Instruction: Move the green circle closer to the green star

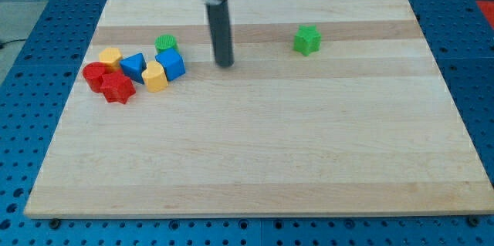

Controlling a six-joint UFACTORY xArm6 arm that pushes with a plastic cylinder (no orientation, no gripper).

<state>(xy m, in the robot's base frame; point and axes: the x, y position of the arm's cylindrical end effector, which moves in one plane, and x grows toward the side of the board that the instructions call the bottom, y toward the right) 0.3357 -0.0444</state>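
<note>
The green circle (166, 44) lies at the upper left of the wooden board, at the top of a cluster of blocks. The green star (306, 40) lies alone at the upper right of the middle. My tip (225, 65) is the lower end of the dark rod and rests on the board between them. It is to the right of the green circle and a little lower, apart from it, and well to the left of the green star.
Below the green circle sit a blue cube (171, 64), a blue triangle (133, 65), a yellow block (155, 78), another yellow block (110, 56), a red circle (96, 75) and a red star (118, 88). The board's edge (255, 215) borders a blue perforated table.
</note>
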